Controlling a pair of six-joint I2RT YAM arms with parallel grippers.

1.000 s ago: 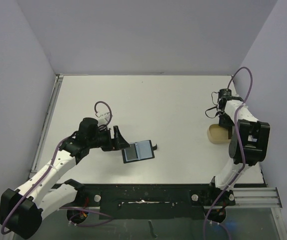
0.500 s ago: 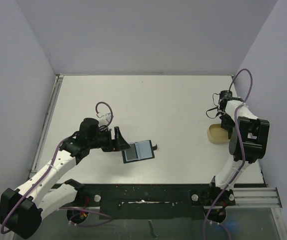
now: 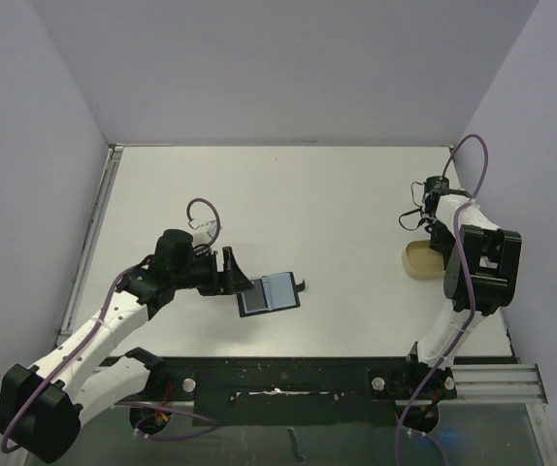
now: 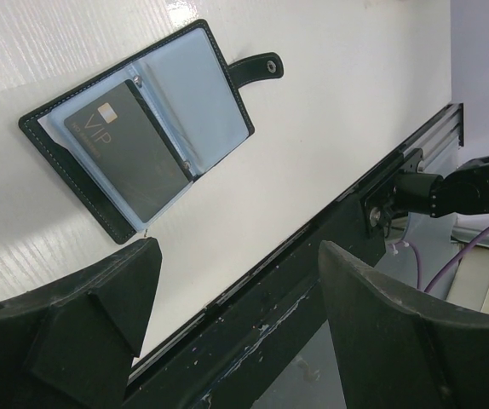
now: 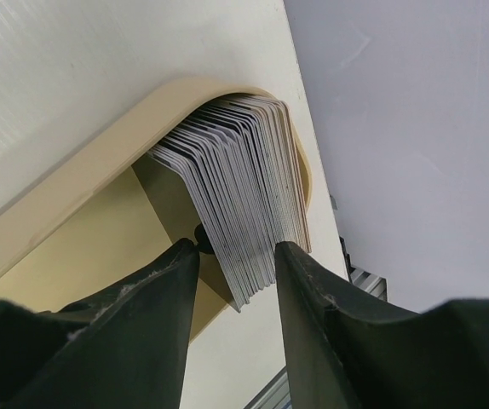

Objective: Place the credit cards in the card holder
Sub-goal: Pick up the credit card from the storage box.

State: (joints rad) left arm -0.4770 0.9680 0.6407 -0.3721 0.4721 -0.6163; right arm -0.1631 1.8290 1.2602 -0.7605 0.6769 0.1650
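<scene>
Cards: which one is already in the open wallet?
The dark grey card marked VIP, lying in the wallet; the others stand in a pale stack in the tan tray.

An open card holder (image 3: pixel 268 292) lies flat on the desk (image 3: pixel 337 204), left of centre and toward the near edge, with its snap tab pointing right. One card (image 4: pixel 129 149) lies on its left half. The left end effector (image 3: pixel 235 272) sits just left of the card holder, apart from it. At the desk's right edge sits a tray (image 3: pixel 416 262) holding credit cards (image 5: pixel 244 196) stood on edge in a row. The right end effector (image 5: pixel 234 256) is over the tray, one finger either side of the row's end.
</scene>
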